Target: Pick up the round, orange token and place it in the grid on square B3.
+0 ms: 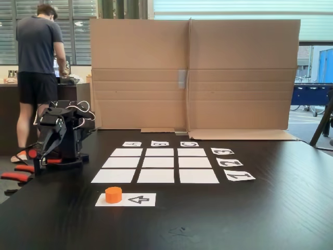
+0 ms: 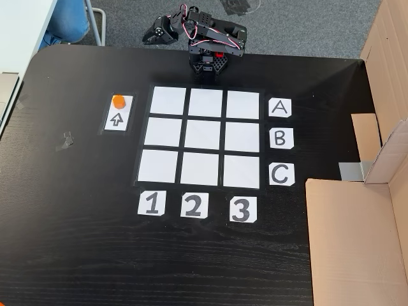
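Jaws first: we see the gripper (image 2: 153,35) folded back against the arm's base at the table edge, and we cannot tell from either fixed view whether its jaws are parted or closed; nothing appears between them. Well apart from the jaws, across bare table, the token (image 2: 118,101) stands on the arrow sheet (image 2: 118,120), at the end of that sheet nearer the jaws, with the printed arrow pointing toward it. We find the grid (image 2: 203,136) beside the sheet, and square B3 (image 2: 242,136) lies farther from the jaws than the token, in the row by card B (image 2: 280,138) and the column above card 3 (image 2: 241,209). We judge the token to be light, rigid and probably smooth-sided, so a modest squeeze should hold it. We would grip it across its round side wall, about mid-height. Its axis stands vertical, flat top up; being round and short, it has no preferred approach direction.
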